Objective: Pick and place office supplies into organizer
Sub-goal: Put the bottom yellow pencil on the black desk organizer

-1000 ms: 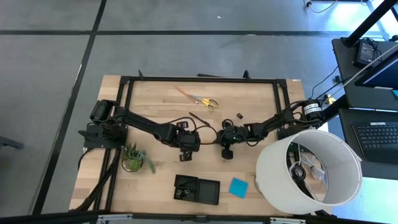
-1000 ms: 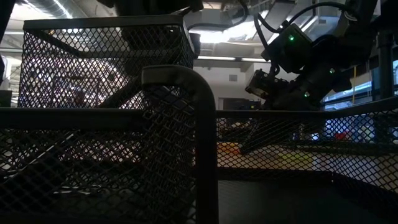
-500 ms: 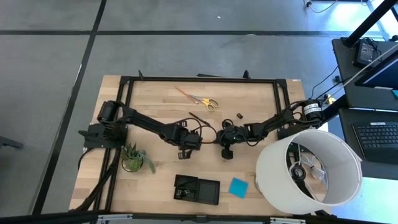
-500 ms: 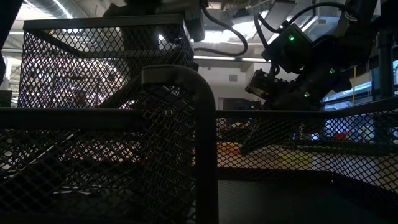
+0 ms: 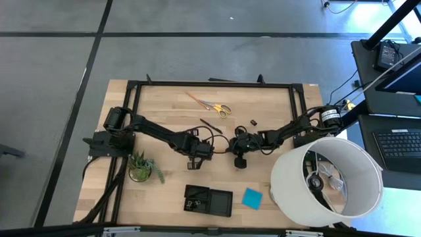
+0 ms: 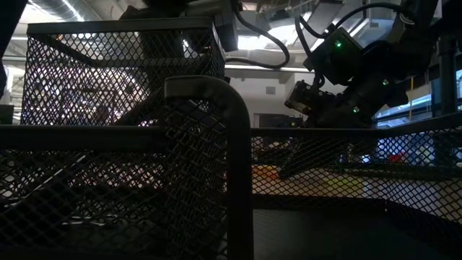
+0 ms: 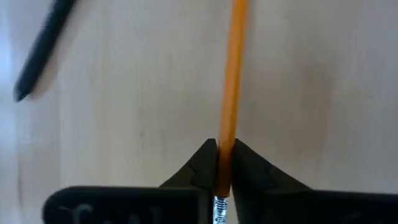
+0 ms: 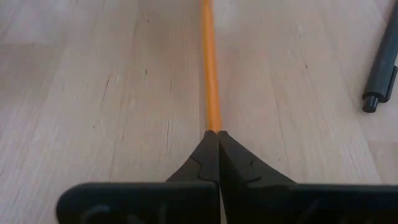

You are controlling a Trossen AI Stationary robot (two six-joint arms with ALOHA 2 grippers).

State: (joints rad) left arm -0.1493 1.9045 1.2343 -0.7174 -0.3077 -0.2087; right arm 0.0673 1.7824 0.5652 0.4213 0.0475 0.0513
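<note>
An orange pencil shows in both wrist views, in the left wrist view (image 7: 231, 74) and in the right wrist view (image 8: 210, 68); in the high view the arms hide all but a short piece of it. My left gripper (image 5: 196, 157) and my right gripper (image 5: 238, 157) stand side by side over the table's middle, each shut on the pencil. A black pen (image 5: 209, 124) lies on the wood just beyond them. Yellow-handled scissors (image 5: 216, 106) and a small black clip (image 5: 252, 123) lie farther back. The black organizer (image 5: 208, 201) and the blue note pad (image 5: 251, 197) rest near the front edge. My left gripper pinches the pencil between its two fingertips (image 7: 205, 163), close to its metal-banded end (image 7: 219, 205). The shaft runs on forward past the fingers, along them, over the wood. My right gripper's fingertips (image 8: 208, 146) are closed on the pencil's end (image 8: 212, 124). The pencil runs straight on ahead of them, low over the table.
A small potted plant (image 5: 140, 168) stands at the front left. A large white lampshade (image 5: 327, 181) fills the front right corner. The black frame rail (image 5: 210, 84) runs along the far edge. In the low view, the organizer's mesh walls (image 6: 123, 144) block most of the picture.
My left arm has shifted a little toward the far edge, its gripper closing beside my right gripper. My right arm has kept still.
</note>
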